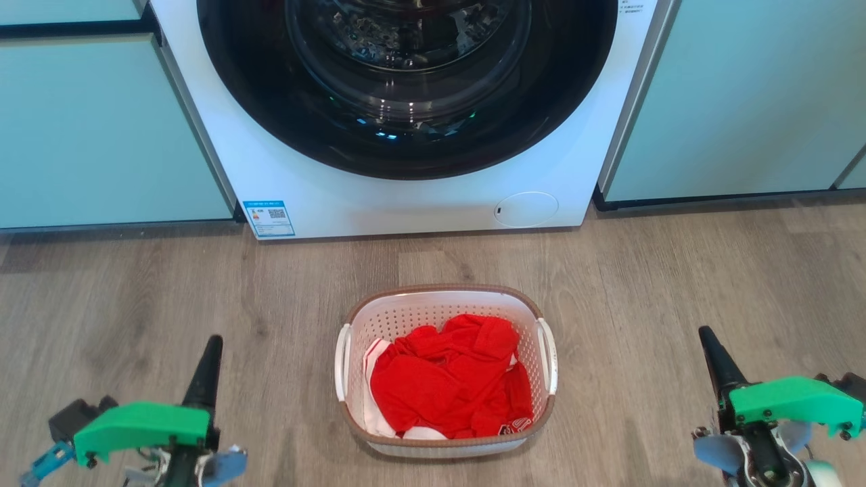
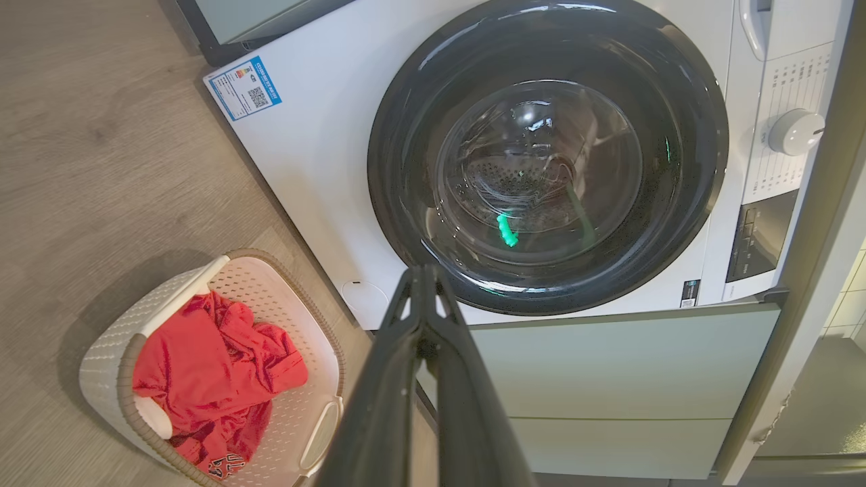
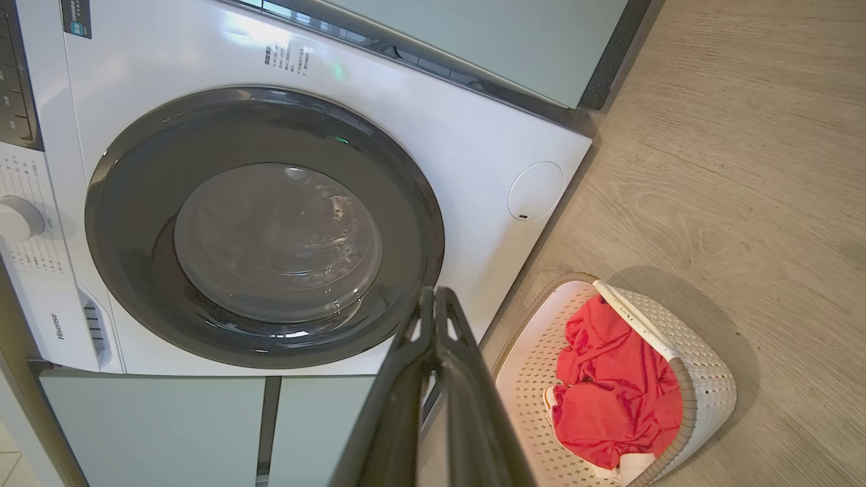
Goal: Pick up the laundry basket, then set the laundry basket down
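One washing machine (image 1: 406,203): white front-loader with a round dark glass door (image 1: 406,81), shut.
cabinets (image 1: 101,135): pale green fronts on both sides of the machine.
floor (image 1: 135,304): grey-brown wood-look boards.
laundry basket (image 1: 443,291): standing upright on the floor just in front of the machine, between the two grippers and touched by neither. It has white perforated walls, a brown rim and a white handle on each side.
red garment (image 1: 446,379): crumpled inside the basket, with some white cloth showing at its edges.
left gripper (image 1: 211,348): low at the left of the head view, well apart from the basket. Its fingers (image 2: 379,406) meet at the tips, gripping nothing and touching nothing.
right gripper (image 1: 710,341): low at the right, also well apart from the basket. Its fingers (image 3: 473,419) are together with only a thin slit between them, and they hold nothing.
blue sticker (image 1: 268,218): at the machine's lower left corner, with a QR code. It seems to be an energy label, but its print is too small to read.
brand: "Hisense" (image 3: 57,326) runs along the machine's front panel in the right wrist view.
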